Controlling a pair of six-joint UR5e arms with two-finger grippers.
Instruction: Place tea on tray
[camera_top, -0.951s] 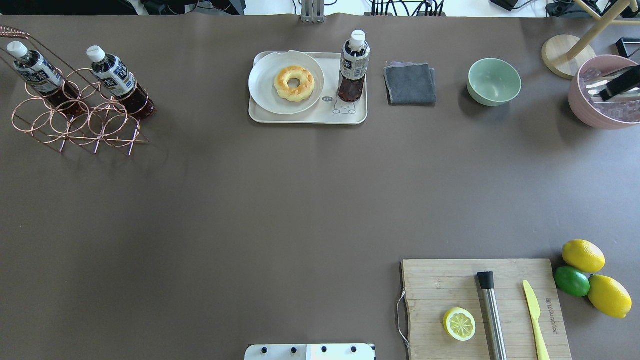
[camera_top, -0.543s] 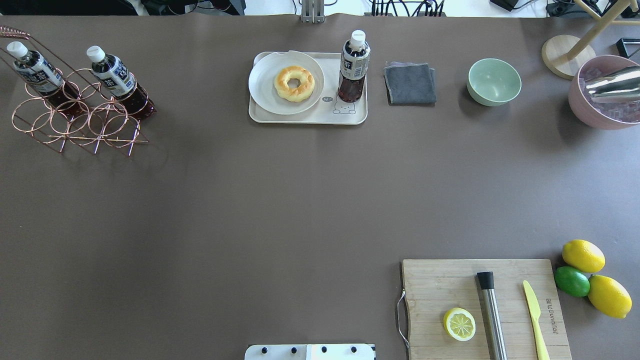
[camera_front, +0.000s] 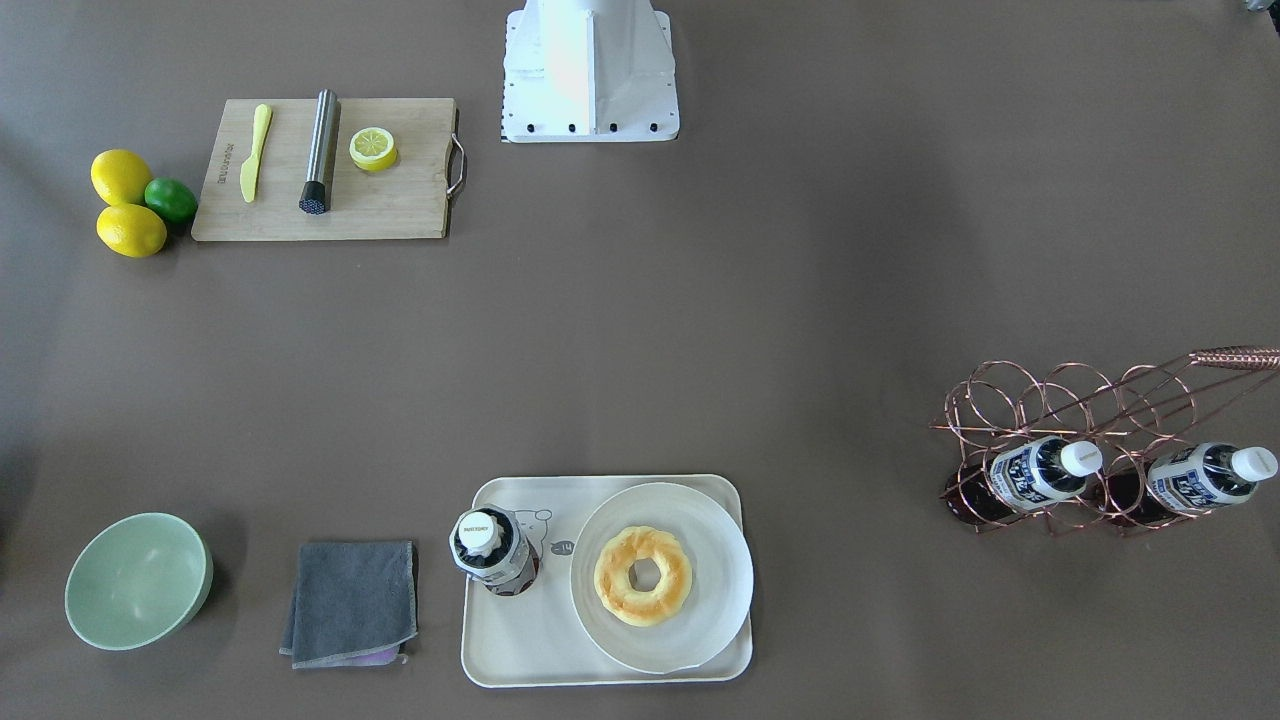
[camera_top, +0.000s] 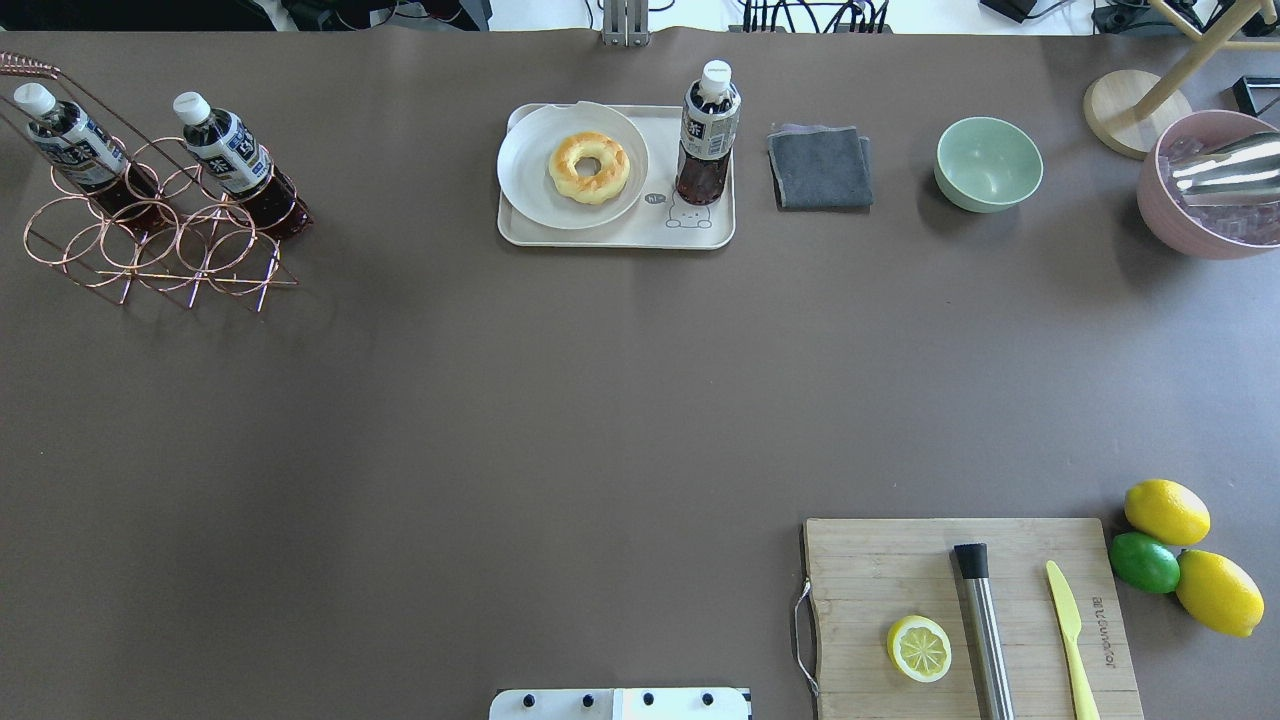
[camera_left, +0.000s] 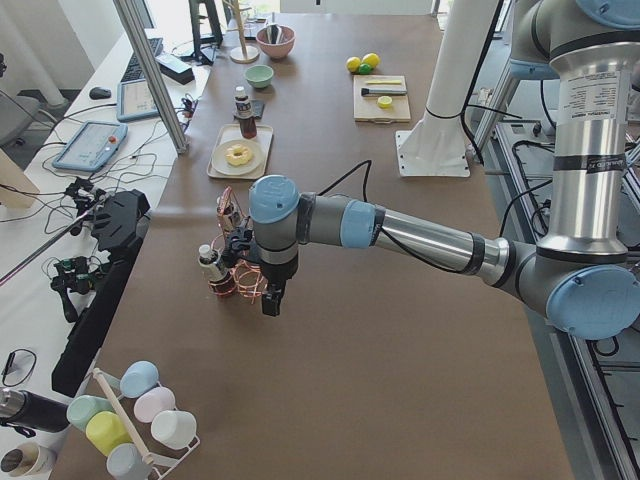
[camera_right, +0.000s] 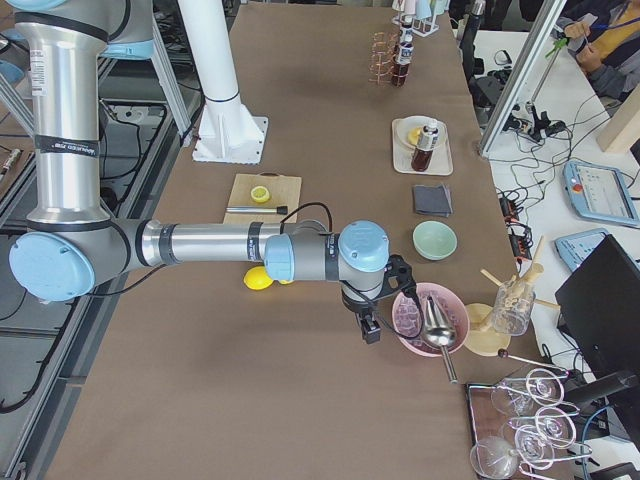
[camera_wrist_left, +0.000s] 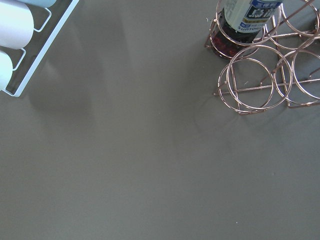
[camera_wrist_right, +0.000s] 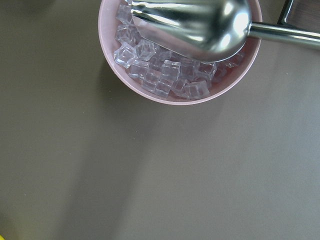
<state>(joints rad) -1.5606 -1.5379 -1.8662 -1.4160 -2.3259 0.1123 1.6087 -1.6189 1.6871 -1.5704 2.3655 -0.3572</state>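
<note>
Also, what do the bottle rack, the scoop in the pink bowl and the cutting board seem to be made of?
Bottle rack: thin metal wire with a shiny copper-coloured finish, bent into rings.
Scoop: polished metal, probably steel, judging by its mirror-like reflections.
Cutting board: wood, perhaps bamboo; it shows pale matt strips with visible grain.

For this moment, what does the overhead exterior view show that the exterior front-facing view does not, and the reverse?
Only overhead: the pink bowl of ice with a metal scoop, and a round wooden stand base. Only front-facing: the robot's white pedestal column; overhead, just the edge of its base shows. Both: the tea upright on the tray beside the plate with the doughnut, the grey cloth, green bowl, cutting board, and the wire rack holding two bottles.
</note>
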